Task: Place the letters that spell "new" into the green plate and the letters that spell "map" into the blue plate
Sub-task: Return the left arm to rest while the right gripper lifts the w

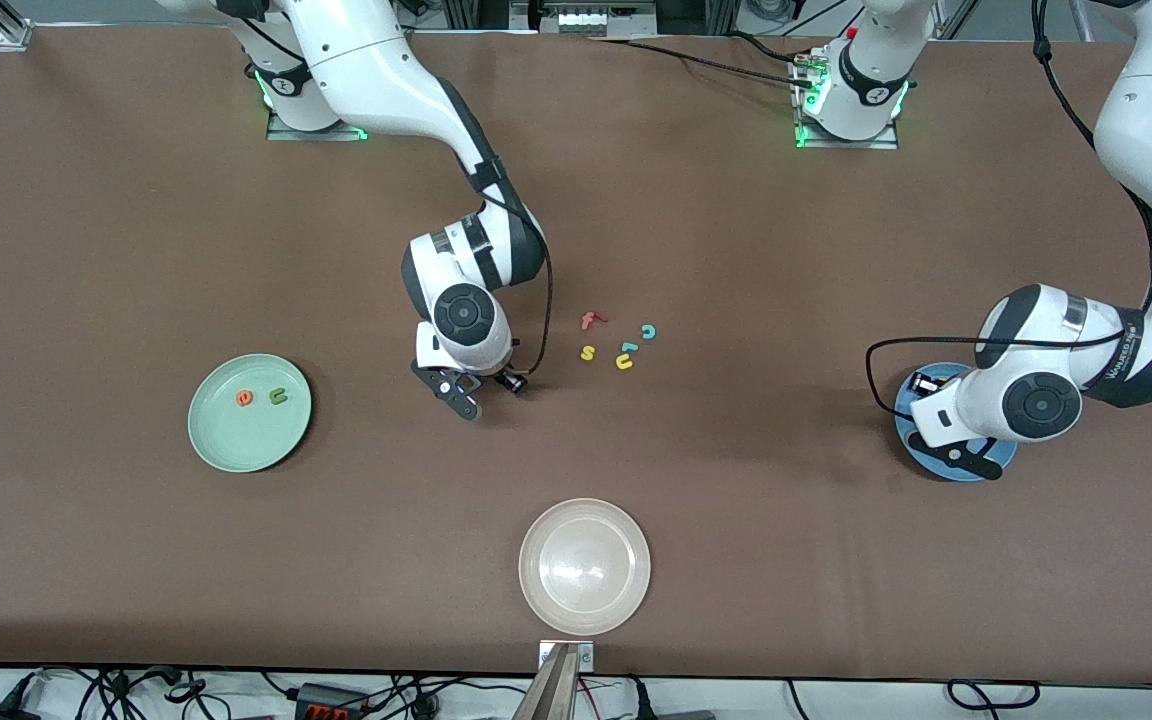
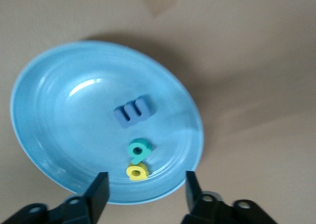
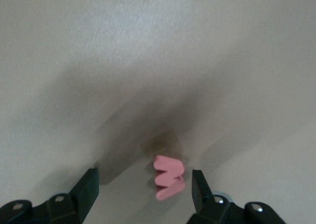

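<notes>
Three views, taken in turn.
Front view, plates: green plate toward the right arm's end of the table, holding the orange "e" and the green "n", apart from each other; blue plate toward the left arm's end, mostly covered by the left arm; beige plate nearest the camera, close to the table edge.
Front view, loose letters: red "f", yellow "s", yellow "u" and teal "c" clustered mid-table, with bare brown table all round.
Front view, writing: lettering on the left arm's dark band, too small to read.
Left wrist view: left gripper over the blue plate's rim, fingers spread and empty; blue "m", teal "a" and yellow "p" lie in the plate, "a" and "p" just beside each other.
Right wrist view: right gripper low over the bare table beside the cluster, fingers apart; pink "w" between them, nearer one finger; contact cannot be told.
</notes>
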You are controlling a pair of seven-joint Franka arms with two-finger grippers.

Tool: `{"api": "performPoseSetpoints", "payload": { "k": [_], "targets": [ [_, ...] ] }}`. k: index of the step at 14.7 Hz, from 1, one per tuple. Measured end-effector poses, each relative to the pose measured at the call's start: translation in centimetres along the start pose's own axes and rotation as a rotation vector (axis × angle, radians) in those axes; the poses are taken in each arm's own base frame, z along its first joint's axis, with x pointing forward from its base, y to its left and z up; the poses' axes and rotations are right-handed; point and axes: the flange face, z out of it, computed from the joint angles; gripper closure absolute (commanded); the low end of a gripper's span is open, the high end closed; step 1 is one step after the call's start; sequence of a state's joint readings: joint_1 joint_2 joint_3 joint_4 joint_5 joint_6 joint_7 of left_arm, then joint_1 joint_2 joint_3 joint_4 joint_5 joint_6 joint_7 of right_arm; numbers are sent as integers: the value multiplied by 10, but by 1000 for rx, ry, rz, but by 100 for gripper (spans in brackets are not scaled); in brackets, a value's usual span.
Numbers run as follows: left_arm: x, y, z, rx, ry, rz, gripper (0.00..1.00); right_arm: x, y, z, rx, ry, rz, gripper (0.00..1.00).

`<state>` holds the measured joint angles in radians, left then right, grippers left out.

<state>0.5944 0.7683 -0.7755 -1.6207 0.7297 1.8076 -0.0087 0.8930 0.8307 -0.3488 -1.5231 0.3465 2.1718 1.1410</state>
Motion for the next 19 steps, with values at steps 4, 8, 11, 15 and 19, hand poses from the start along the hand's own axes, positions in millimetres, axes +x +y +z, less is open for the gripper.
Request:
{"api": "performPoseSetpoints", "payload": {
  "k": [4, 8, 11, 15, 19],
  "targets": [
    [0, 27, -112, -34, 91, -40, 0, -1, 0, 1, -2, -2, 2, 32],
    [-19, 39, -206, -48, 65, -144, 0, -1, 0, 1, -2, -2, 2, 32],
    [-38, 66, -262, -56, 27, -217, 0, 0, 1, 1, -4, -3, 1, 41],
    [-61, 80, -304, -76, 40, -286, 0, 1, 3, 2, -17, -8, -12, 34],
    [-92, 74, -330, -161, 24, -409, 0, 3, 8, 7, -39, -15, -10, 29]
  ]
}}
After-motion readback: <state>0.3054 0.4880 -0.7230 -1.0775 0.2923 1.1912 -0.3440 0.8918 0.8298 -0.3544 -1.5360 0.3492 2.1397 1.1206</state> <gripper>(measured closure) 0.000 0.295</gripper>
